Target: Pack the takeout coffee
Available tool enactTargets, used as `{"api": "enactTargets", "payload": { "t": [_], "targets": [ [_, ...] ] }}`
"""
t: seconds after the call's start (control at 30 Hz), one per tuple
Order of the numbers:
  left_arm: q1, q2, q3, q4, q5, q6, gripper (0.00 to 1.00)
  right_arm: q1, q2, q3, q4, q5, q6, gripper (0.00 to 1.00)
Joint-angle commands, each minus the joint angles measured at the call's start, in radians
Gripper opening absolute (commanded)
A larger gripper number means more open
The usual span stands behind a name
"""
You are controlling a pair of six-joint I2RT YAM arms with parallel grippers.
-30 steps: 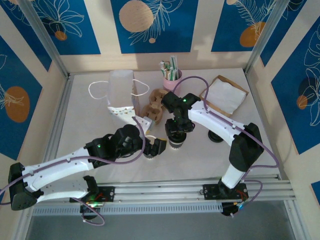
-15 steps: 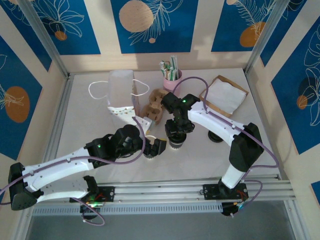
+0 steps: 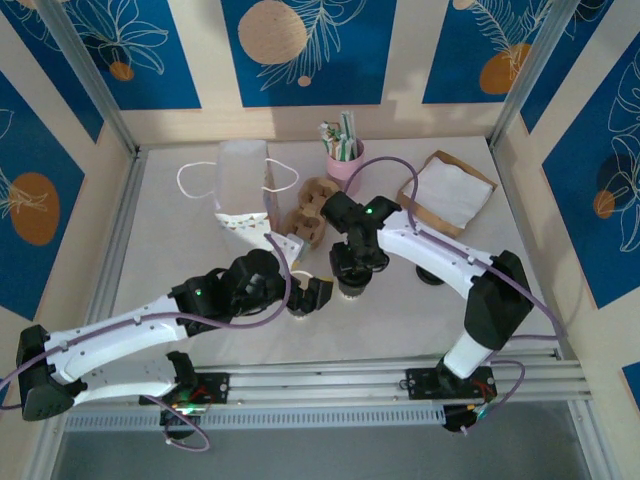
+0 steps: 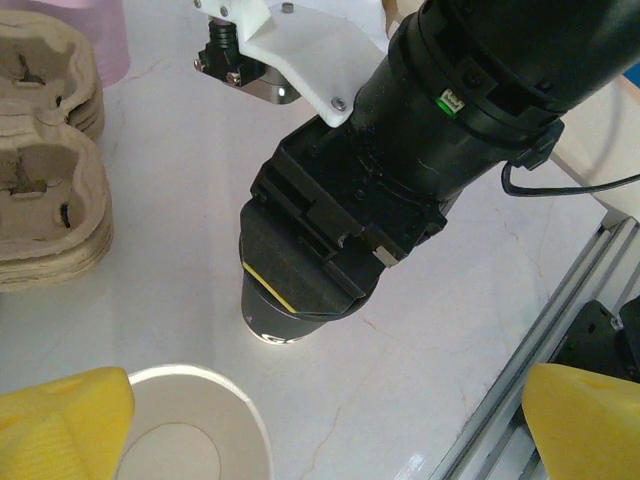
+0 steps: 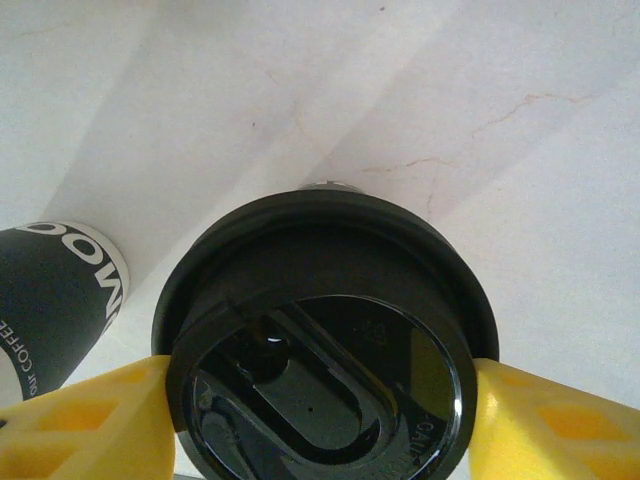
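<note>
The takeout coffee (image 3: 350, 286) is a dark-walled cup (image 4: 272, 322) with white lettering and a round black lid (image 5: 320, 330). It stands upright at the table's middle. My right gripper (image 3: 350, 276) comes down on it from above. Its yellow fingers (image 5: 90, 420) press the lid's rim from both sides, so it is shut on the cup. My left gripper (image 3: 303, 298) is just to the left, wide open. A lidless paper cup (image 4: 195, 430) sits low between its yellow fingers (image 4: 60, 420), nearer the left one.
A stack of brown pulp carriers (image 3: 308, 212) lies behind the cups. A white handled bag (image 3: 243, 185) is to their left. A pink cup of straws (image 3: 343, 155) and a box of napkins (image 3: 450, 190) stand at the back. The metal rail (image 3: 400, 375) runs along the near edge.
My right arm's wrist has hardly moved, and the cup in its grip has hardly shifted. The left arm has stayed still.
</note>
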Motion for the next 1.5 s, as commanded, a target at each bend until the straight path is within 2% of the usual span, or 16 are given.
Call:
{"api": "enactTargets", "payload": {
  "t": [0.0,0.37,0.67,0.97,1.27,1.37,1.47],
  "targets": [
    [-0.009,-0.006,-0.011,0.026,-0.008,0.014,1.00,0.030,0.081,-0.109,-0.047,-0.053,0.039,0.66],
    [-0.009,-0.008,-0.012,0.027,-0.009,0.010,1.00,0.065,0.093,-0.126,-0.044,-0.044,0.069,0.66],
    [-0.009,-0.004,-0.011,0.030,-0.010,0.007,1.00,0.081,0.061,-0.046,-0.097,-0.038,0.076,0.67],
    [-0.009,0.002,-0.001,0.028,-0.010,0.010,1.00,0.047,0.028,0.071,-0.140,-0.047,0.046,0.76],
    [-0.009,0.021,0.012,0.026,-0.008,0.015,1.00,0.030,-0.005,0.093,-0.160,-0.041,0.026,0.84],
    [-0.009,0.026,0.015,0.024,-0.009,0.015,1.00,0.027,-0.017,0.082,-0.158,-0.042,0.027,0.83],
    [-0.009,0.023,0.019,0.021,-0.011,0.015,1.00,0.029,-0.044,0.083,-0.153,-0.040,0.025,0.78]
  ]
}}
